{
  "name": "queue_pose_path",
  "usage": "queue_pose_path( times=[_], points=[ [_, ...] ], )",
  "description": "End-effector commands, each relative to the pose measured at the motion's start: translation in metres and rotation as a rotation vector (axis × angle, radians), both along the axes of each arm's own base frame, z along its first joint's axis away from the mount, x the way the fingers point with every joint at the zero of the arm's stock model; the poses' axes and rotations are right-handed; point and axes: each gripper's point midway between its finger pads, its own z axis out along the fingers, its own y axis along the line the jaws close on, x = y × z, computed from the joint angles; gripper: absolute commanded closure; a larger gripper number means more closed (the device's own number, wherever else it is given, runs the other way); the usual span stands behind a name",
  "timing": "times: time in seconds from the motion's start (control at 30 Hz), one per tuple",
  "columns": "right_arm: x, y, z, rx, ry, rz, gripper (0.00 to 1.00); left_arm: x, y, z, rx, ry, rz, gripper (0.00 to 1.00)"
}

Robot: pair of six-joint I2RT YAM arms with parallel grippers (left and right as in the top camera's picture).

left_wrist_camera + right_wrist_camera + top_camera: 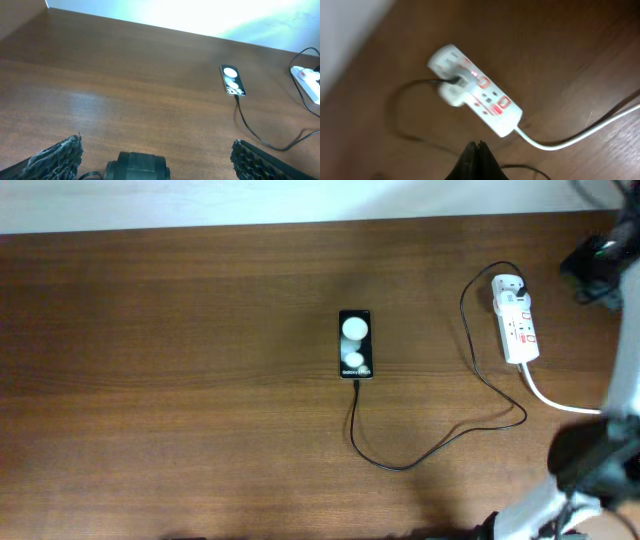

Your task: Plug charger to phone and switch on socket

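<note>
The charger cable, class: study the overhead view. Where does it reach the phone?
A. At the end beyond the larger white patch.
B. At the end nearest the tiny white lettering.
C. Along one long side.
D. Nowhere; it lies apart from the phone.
B: in the overhead view the charger runs up to the phone at the end bearing the white lettering, opposite the larger white patch.

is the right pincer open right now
No, the right pincer has its fingertips pressed together with no gap, to the right of the socket.
</note>
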Motion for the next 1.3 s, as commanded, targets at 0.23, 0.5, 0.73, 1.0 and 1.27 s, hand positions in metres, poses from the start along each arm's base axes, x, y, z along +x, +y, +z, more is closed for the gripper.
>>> queue_pose_path(
  times=[0.23, 0.5, 0.73, 1.0, 1.27],
  points=[
    [-0.122, 0.075, 0.239, -0.146, -0.691, 0.116, 0.96, 0.090, 0.042, 0.067, 0.055, -0.342, 0.245, 0.01],
    [-0.157, 0.138, 0.339, -0.080, -1.113, 0.346, 0.96, 0.255, -0.004, -0.089, 0.004, -0.374, -0.011, 0.01],
    [-0.212, 0.157, 0.358, -0.163, -1.188, 0.377, 0.96, 0.258, -0.004, -0.128, 0.006, -0.277, -0.010, 0.01],
    [-0.251, 0.171, 0.350, -0.184, -1.243, 0.379, 0.96, 0.258, -0.003, -0.127, 0.006, -0.283, -0.007, 0.01],
    [-0.285, 0.206, 0.333, -0.159, -1.428, 0.563, 0.91, 0.258, -0.003, -0.126, 0.006, -0.287, -0.007, 0.01]
  ],
)
